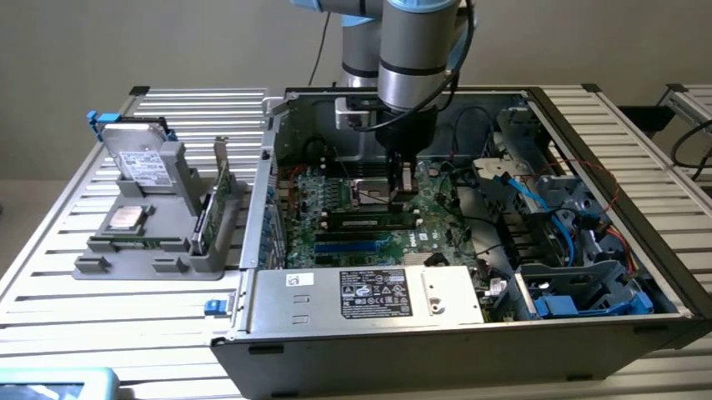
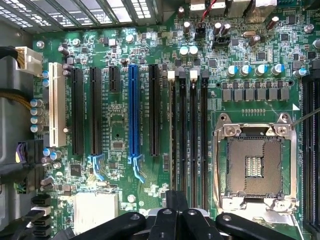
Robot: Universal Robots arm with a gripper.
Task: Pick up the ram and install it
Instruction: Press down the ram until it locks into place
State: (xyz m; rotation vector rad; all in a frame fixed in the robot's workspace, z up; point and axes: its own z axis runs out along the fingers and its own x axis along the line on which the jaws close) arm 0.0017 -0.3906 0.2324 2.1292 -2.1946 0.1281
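- The gripper (image 1: 406,185) hangs inside the computer case (image 1: 668,275) with its jaws pressed together; they pinch nothing.
- What looks like the ram (image 1: 373,222), a long dark stick with a pale label, lies along the memory slots (image 2: 192,140) just ahead of the jaws.
- Risk: pushing off-centre could seat one end only, leaving a white latch (image 2: 194,75) unclosed.
- Risk: the open processor socket (image 2: 255,167) sits just beside the jaws; a sideways slip could strike it.
- A large sticker (image 1: 376,293) on the metal box is well apart from the jaws, and its print is unreadable.
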